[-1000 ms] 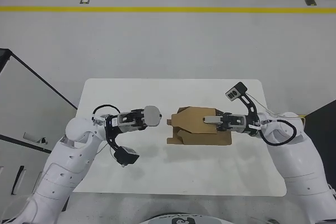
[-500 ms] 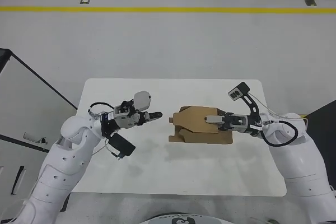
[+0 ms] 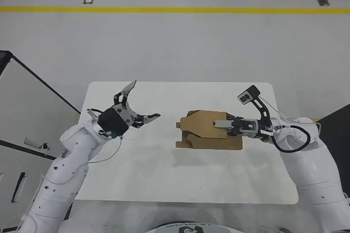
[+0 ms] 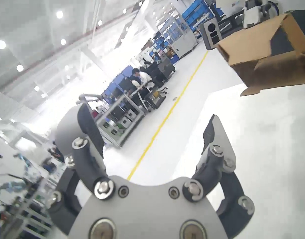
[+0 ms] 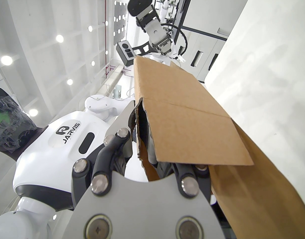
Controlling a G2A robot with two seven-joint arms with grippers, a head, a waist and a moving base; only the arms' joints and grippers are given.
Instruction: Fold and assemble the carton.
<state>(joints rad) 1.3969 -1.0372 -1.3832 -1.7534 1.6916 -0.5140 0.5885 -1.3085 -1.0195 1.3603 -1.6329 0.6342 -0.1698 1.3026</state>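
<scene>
Your carton (image 3: 209,131) is held up above the white table (image 3: 181,175), a little right of the middle. It is brown cardboard, only partly folded. Its left end looks open, and small flaps stick out from that end toward the left arm.

Your right gripper (image 3: 221,124) reaches in from the right and sits over the top of the carton. In the right wrist view the gripper (image 5: 140,138) is clenched on a cardboard wall of the carton (image 5: 187,125). The torn edge of that wall runs down between the fingers (image 5: 122,125), and the far finger is hidden behind the board. The table (image 5: 267,63) shows beyond the panel.

Your left gripper (image 3: 141,103) is released, with its two fingers spread wide. It hangs over the left part of the table, well apart from the carton and pointing past it toward the far edge of the table. In the left wrist view nothing sits between the fingers (image 4: 214,130) of that gripper (image 4: 150,123). The carton (image 4: 262,58) hangs farther off above the table (image 4: 267,138), with its open end turned toward the camera.

A yellow line (image 3: 175,9) runs across the floor, far beyond the table.
</scene>
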